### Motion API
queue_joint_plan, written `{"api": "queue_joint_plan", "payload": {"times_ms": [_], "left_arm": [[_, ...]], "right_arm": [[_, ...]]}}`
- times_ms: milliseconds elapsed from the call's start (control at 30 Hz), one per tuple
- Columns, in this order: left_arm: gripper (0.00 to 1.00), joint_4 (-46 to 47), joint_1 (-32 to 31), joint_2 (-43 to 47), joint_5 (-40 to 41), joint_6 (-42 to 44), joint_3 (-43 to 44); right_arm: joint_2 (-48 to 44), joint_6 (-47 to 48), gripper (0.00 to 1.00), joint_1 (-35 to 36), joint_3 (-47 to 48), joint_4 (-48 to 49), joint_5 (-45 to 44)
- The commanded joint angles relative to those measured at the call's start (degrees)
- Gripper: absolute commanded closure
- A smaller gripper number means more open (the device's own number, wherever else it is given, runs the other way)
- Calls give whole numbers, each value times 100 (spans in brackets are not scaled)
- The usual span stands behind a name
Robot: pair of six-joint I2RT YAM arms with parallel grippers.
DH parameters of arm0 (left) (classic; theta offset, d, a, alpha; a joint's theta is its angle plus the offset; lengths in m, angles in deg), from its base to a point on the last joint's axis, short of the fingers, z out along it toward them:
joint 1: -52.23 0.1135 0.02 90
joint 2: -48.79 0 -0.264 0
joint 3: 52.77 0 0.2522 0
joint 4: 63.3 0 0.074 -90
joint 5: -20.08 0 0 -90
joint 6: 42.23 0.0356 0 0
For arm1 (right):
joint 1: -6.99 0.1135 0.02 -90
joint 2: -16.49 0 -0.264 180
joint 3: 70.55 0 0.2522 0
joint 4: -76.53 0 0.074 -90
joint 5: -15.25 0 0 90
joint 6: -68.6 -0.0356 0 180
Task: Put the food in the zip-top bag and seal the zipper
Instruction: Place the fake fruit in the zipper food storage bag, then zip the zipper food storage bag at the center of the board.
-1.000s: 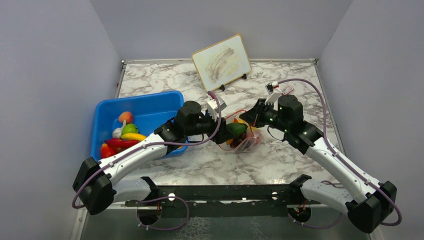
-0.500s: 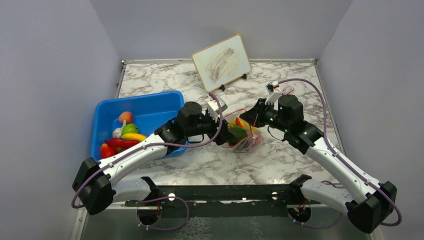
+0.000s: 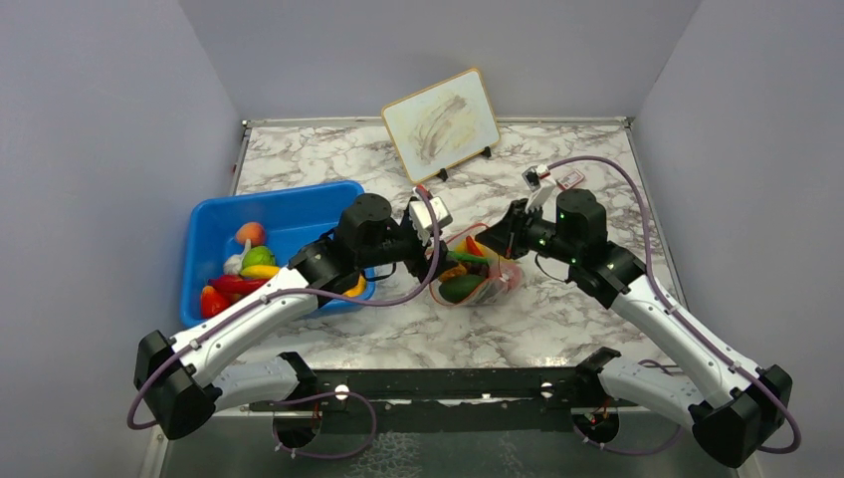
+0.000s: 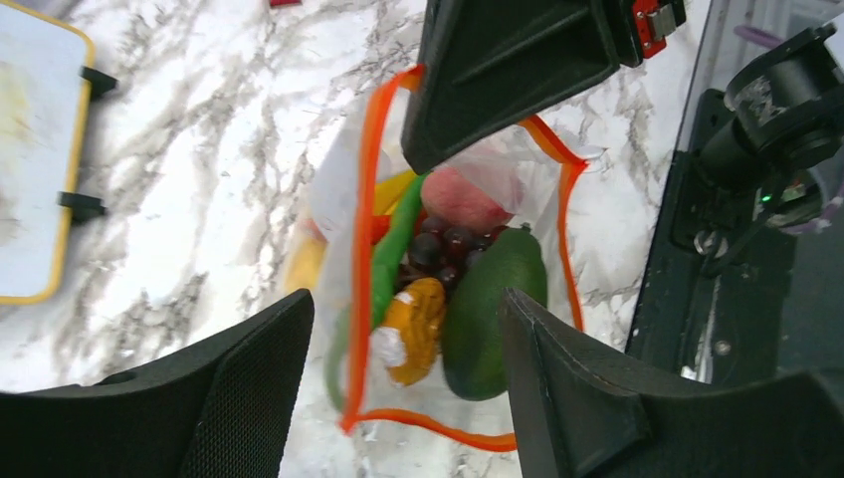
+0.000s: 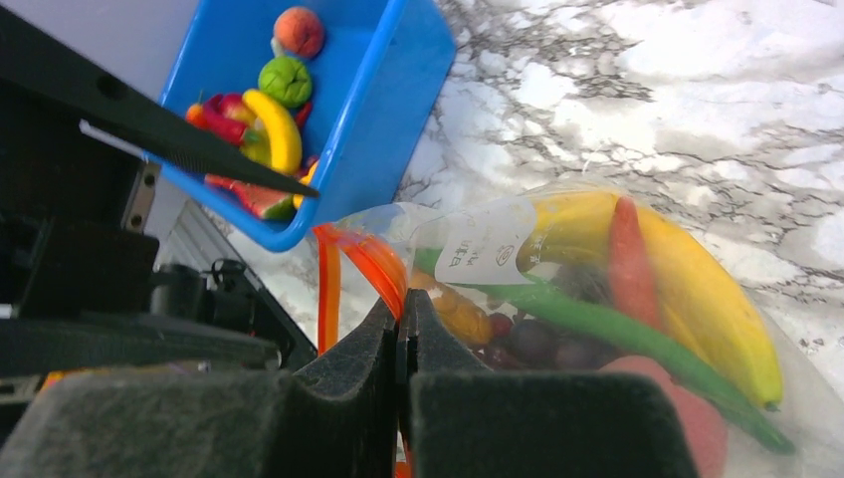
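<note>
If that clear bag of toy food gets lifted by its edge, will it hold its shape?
Probably not: the bag looks thin and crumpled, so it would likely sag around the food. Pinched only at the zipper by the right tool, it may swing and tilt.

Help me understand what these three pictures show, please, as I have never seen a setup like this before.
This is a robot with a left arm and a right arm, bolted to a marble table. One picture looks down from above. The other two come from small cameras on the wrists. The right gripper is shut on the orange-red zipper edge of a clear zip-top bag, holding its mouth open. The left gripper hangs open and empty over that mouth. The bag already holds toy food, including a banana and grapes. More toy pieces lie in a blue bin. A yellow-framed board stands at the back.
</note>
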Motion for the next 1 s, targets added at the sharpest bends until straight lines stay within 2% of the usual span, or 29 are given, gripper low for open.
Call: {"api": "queue_joint_plan", "payload": {"times_ms": [0,233,467,700,967], "left_arm": [[30,-707,-32,304,273,997,339],[24,-615,-27,560,-347,1380,149],[23,-191,-32,389,-511,1139,-46],[23,163,-33,-50,-434,780,-120],[21,397,-30,108,-243,330,50]], "right_arm": [[-145,496,99,14,298,231,974],[-113,608,99,11,316,295,1694],[21,447,99,14,357,482,1796],[282,312,99,6,445,492,1562],[499,85,99,14,433,473,1108]]}}
